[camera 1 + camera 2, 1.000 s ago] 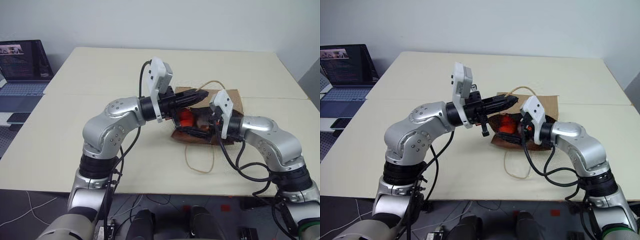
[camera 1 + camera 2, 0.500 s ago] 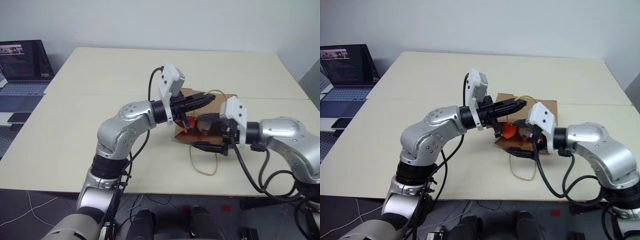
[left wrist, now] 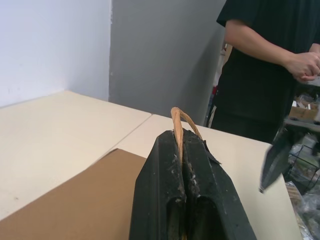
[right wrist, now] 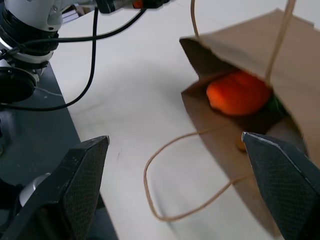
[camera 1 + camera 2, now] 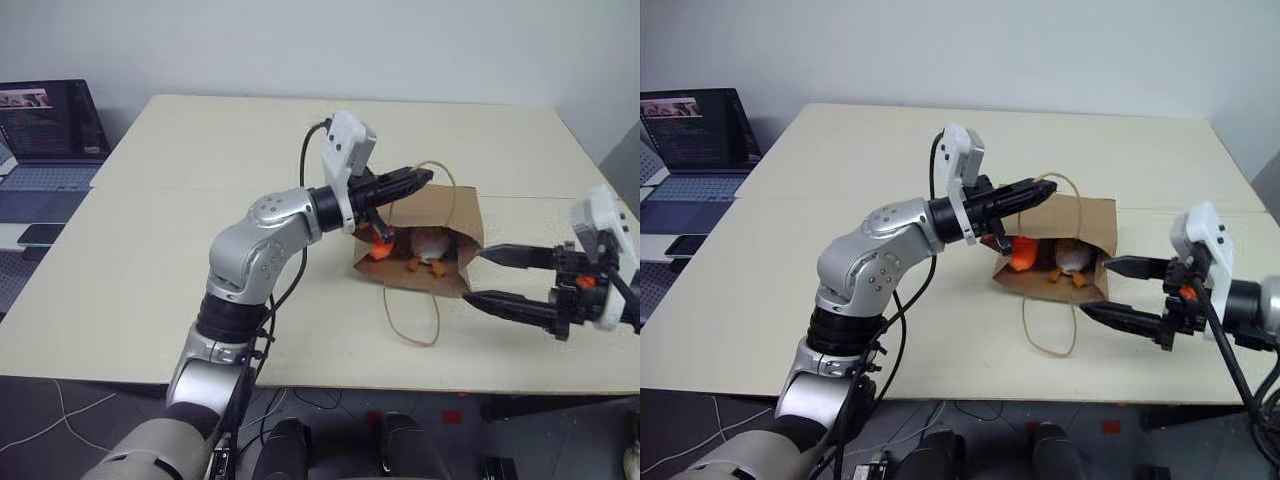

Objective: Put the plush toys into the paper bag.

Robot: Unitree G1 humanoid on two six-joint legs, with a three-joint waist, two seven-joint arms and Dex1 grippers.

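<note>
On the cream table point(image 5: 150, 260) lies the paper bag point(image 5: 440, 215), both plush toys point(image 5: 405, 247) inside; the left gripper point(image 5: 420, 178) pinches its upper handle point(image 3: 181, 120), the right gripper point(image 5: 490, 276) gapes wide beside its mouth.

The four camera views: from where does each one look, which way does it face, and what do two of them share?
Left eye view: on the head, looking forward and down at the table; both arms show.
Right eye view: beside it, same scene; the left gripper is shut on a handle of the paper bag.
Left wrist view: along its shut fingers, toward a person.
Right wrist view: between its open fingers, into the bag's mouth at the carrot.
Shared: both wrist views show the bag.
</note>
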